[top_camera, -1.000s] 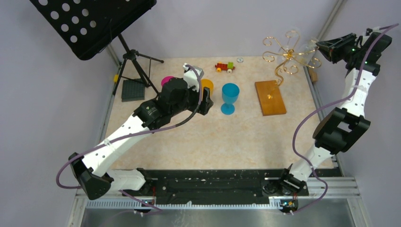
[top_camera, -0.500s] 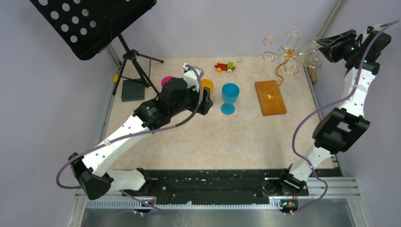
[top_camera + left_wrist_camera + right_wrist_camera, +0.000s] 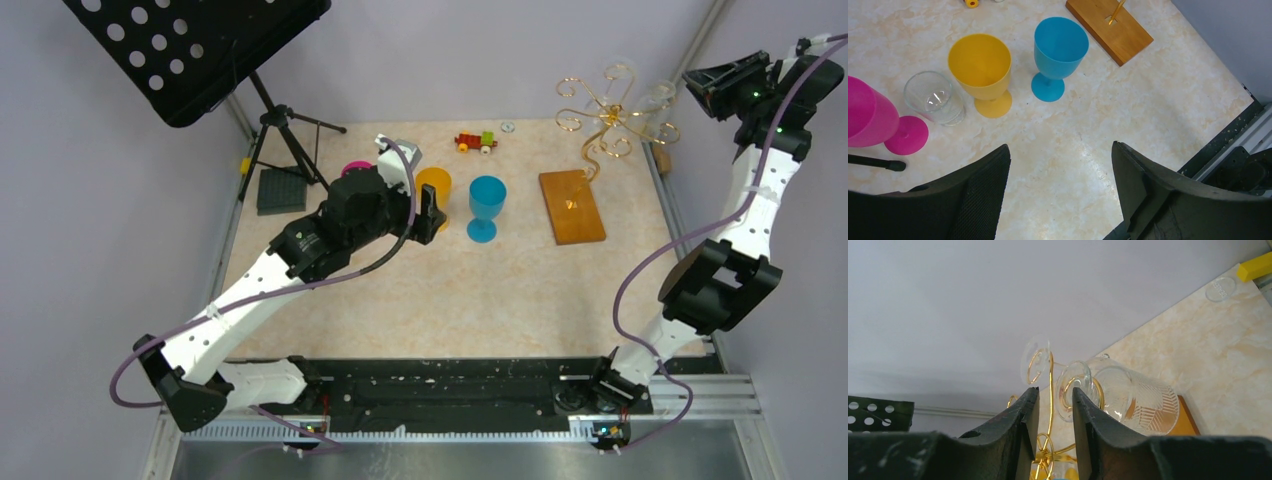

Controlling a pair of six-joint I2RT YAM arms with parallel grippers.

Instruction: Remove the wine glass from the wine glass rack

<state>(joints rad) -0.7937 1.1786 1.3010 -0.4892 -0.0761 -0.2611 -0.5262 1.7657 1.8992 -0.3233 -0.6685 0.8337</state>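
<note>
The right fingers [image 3: 1020,422] have drawn back from the wine glass rack [image 3: 1050,375] — narrowly parted, gripping nothing — so the wine glass [image 3: 1135,400] still hangs from its wire just beyond their tips, the lift yet to begin; the left fingers [image 3: 983,195] gape wide, empty.

Blue goblet [image 3: 1060,50] nr yellow goblet [image 3: 980,65].

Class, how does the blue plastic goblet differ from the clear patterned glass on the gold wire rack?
The blue plastic goblet is opaque; the clear patterned glass is see-through. The goblet stands upright on the marbled table; the glass hangs tilted on the gold wire rack. Both look empty.
</note>
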